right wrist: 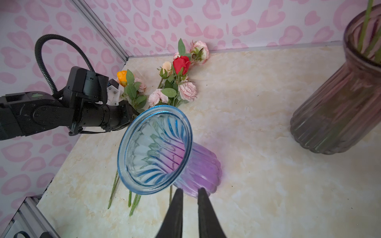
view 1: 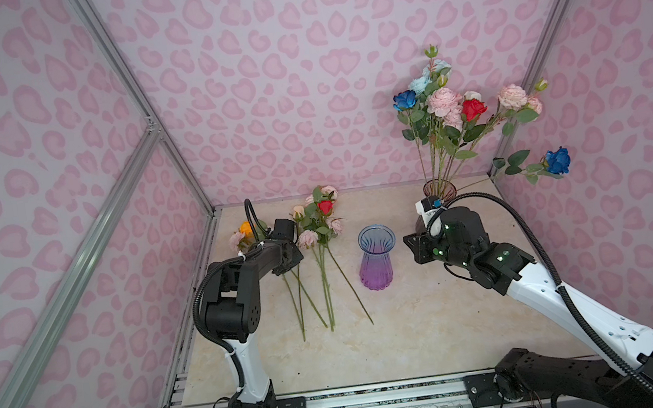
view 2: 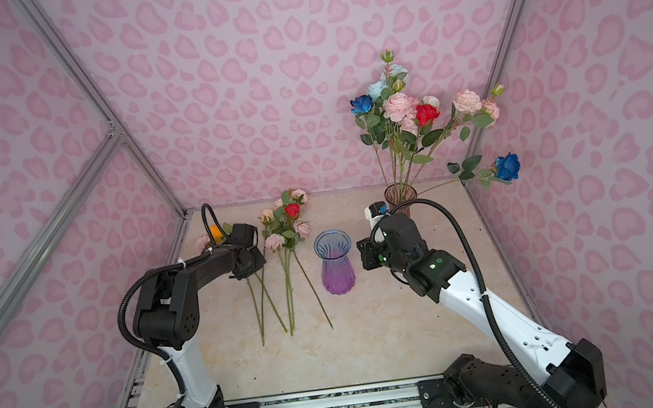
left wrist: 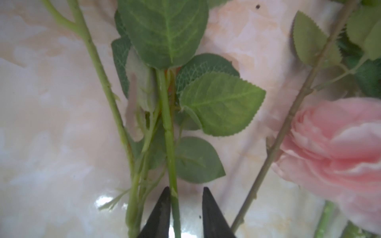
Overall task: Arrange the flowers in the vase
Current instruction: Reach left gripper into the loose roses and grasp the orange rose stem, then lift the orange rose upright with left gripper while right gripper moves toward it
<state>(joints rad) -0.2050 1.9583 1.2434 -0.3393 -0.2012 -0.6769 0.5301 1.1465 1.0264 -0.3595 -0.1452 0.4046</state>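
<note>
On the cream marble-patterned bench point(view 1: 435, 326), a blue-to-purple ribbed glass vase point(view 1: 375, 270) stands upright and empty near the middle, seen in both top views. To its left lie loose artificial flowers point(view 1: 319, 231) on long green stems, with their heads toward the back wall. Among them are a red rose point(view 1: 325, 206), several pink peonies and a peach bud, and farther left an orange rose point(view 1: 245, 227). The left end effector point(left wrist: 185, 191) is down among these stems. In the left wrist view its black fingers are partly spread astride one green stem point(left wrist: 168, 127). One fingertip point(left wrist: 165, 202) touches the stem and a gap shows on the other side, so the stem is not pinched. A pink peony head point(left wrist: 340, 148) lies close by. The right end effector point(right wrist: 190, 192) hovers just beside the blue-to-purple vase on its right, its fingers a narrow slit apart with nothing between them. In the back right corner a smoky ribbed glass vase point(view 1: 440, 190) holds a tall bouquet point(view 1: 447, 107) of pink, red, white, pale blue and dark blue heads. One dark blue rose point(view 1: 558, 160) leans far out from it toward the right wall.
</note>
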